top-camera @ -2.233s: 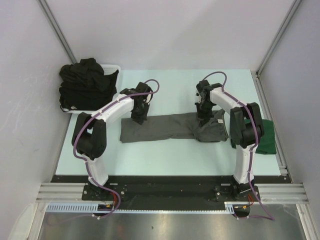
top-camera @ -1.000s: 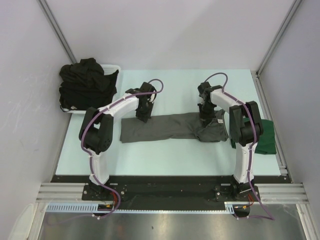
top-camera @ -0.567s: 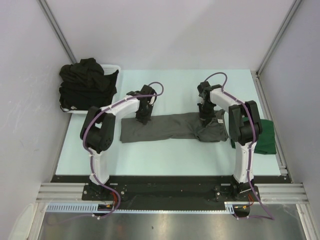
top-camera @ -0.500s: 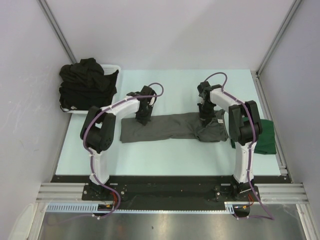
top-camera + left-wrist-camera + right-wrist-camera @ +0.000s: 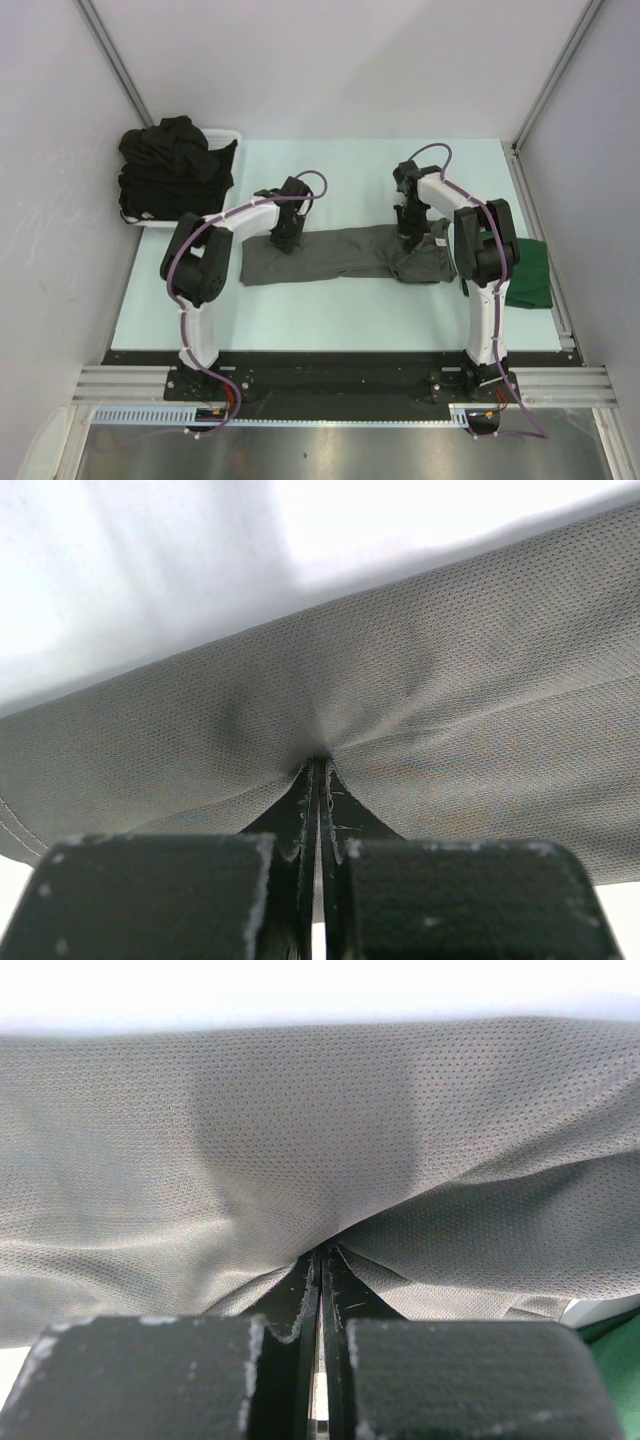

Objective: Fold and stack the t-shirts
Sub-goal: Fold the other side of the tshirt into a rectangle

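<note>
Left of the grey t-shirt (image 5: 330, 256), black t-shirts (image 5: 170, 170) heap in a white basket (image 5: 229, 134). Overhead, both sets of jaws are hidden. The wrist views show the left gripper (image 5: 318, 778) pressing its shut tips into puckered grey cloth midway between the shirt's far and near edges near its left end, and the right gripper (image 5: 320, 1260) doing likewise near its right end. Right of the shirt lies a green t-shirt (image 5: 531, 276), possibly folded.

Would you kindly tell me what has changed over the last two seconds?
The left tool came down onto the grey t-shirt, elbow swinging inward. The right tool barely shifted. Both stay shut on that shirt, which lies unmoved, like the green t-shirt and the black t-shirts.
</note>
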You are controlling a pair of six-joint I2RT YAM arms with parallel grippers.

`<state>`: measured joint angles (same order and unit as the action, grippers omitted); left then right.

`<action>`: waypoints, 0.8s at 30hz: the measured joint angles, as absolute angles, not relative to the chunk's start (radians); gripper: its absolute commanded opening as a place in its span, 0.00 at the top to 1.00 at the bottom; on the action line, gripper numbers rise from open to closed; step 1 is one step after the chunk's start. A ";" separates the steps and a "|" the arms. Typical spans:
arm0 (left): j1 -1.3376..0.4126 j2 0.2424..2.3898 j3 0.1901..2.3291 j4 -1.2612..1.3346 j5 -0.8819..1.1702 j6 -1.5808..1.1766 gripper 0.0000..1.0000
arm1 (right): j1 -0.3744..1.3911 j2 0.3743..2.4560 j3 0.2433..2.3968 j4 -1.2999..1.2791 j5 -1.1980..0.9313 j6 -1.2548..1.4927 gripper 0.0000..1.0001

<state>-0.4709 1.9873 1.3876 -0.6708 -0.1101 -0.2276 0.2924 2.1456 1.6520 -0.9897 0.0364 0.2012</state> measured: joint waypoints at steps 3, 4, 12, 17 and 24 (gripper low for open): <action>-0.471 1.974 1.365 -0.648 -0.110 -0.228 1.00 | 0.292 2.155 1.665 -0.998 0.037 0.201 1.00; -0.471 1.969 1.358 -0.640 -0.110 -0.228 1.00 | 0.292 2.157 1.669 -0.999 0.037 0.201 1.00; -0.471 1.927 1.291 -0.581 -0.112 -0.234 1.00 | 0.285 2.179 1.699 -0.995 0.038 0.201 1.00; -0.471 1.902 1.255 -0.562 -0.120 -0.235 1.00 | 0.282 2.191 1.718 -0.997 0.038 0.200 1.00; -0.471 1.878 1.223 -0.561 -0.128 -0.235 1.00 | 0.279 2.203 1.736 -1.007 0.035 0.200 1.00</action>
<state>-0.4709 1.8778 1.2232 -0.5606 -0.1284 -0.2352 0.2794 2.2032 1.7359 -1.0065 0.0349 0.2005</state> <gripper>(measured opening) 0.003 0.009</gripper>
